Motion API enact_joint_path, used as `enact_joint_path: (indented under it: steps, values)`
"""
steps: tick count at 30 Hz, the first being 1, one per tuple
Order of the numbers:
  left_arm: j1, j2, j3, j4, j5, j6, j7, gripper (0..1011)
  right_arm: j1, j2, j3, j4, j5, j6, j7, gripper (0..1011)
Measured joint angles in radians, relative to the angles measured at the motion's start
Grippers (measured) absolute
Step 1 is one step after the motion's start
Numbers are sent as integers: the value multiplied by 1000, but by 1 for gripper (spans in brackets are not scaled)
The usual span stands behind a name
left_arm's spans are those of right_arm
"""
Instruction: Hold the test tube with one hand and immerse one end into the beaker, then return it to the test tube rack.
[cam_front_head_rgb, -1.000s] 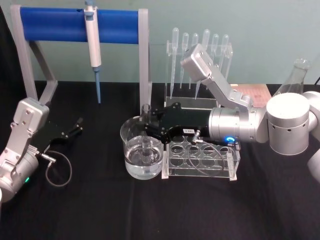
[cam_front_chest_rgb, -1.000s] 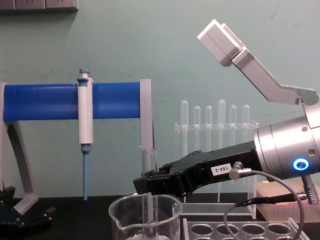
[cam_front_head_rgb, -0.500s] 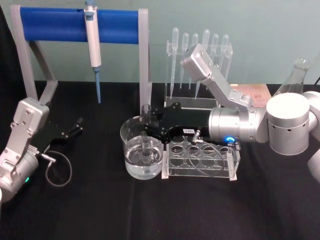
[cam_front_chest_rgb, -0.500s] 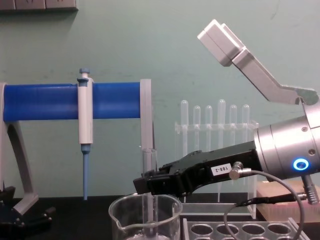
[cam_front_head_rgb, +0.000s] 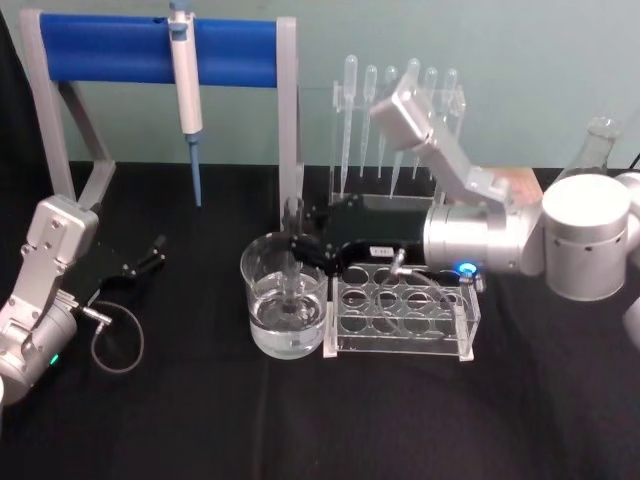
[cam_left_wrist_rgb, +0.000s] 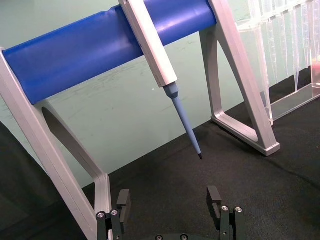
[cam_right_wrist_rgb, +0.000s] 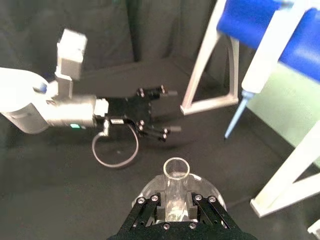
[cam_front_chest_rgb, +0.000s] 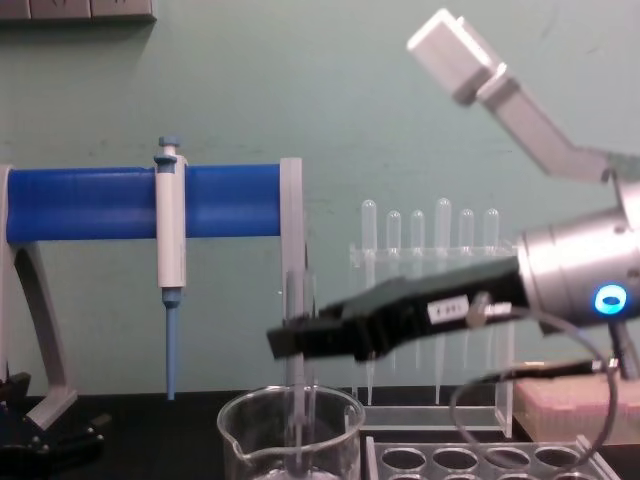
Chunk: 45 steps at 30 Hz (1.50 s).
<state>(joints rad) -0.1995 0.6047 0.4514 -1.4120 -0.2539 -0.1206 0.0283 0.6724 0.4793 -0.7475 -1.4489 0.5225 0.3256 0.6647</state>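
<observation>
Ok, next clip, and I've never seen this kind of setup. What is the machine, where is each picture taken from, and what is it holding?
It is a two-armed robot at a black table. One picture comes from its head, one from its chest, one from each wrist. The right pincer is shut on a glass test tube, held upright over a beaker of clear liquid; the head view shows the tube's lower end inside the beaker. The left pincer rests open on the table off to the left, holding nothing. Beside the beaker stands a clear test tube rack. Behind are a blue-barred stand with a hanging pipettor, and a row of plastic pipettes.
</observation>
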Motion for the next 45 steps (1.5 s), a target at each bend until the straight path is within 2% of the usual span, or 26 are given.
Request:
enact_joint_path:
  steps: [9, 15, 20, 27, 32, 35, 41, 45]
  values:
    - [0, 0, 0, 0, 0, 0, 0, 1000, 35, 53, 40, -103, 48, 37, 21, 224]
    - [0, 0, 0, 0, 0, 0, 0, 1000, 46, 110, 86, -195, 96, 52, 15, 224]
    - [0, 0, 0, 0, 0, 0, 0, 1000, 40, 159, 110, -259, 125, 65, 11, 224]
    - [0, 0, 0, 0, 0, 0, 0, 1000, -9, 261, 148, -349, 163, 70, -7, 225]
    - [0, 0, 0, 0, 0, 0, 0, 1000, -83, 344, 186, -396, 201, 45, -32, 224]
    - [0, 0, 0, 0, 0, 0, 0, 1000, -125, 377, 201, -404, 219, 26, -44, 224]
    - [0, 0, 0, 0, 0, 0, 0, 1000, -174, 406, 204, -392, 215, -5, -57, 224]
    - [0, 0, 0, 0, 0, 0, 0, 1000, -183, 404, 199, -378, 202, -14, -59, 224]
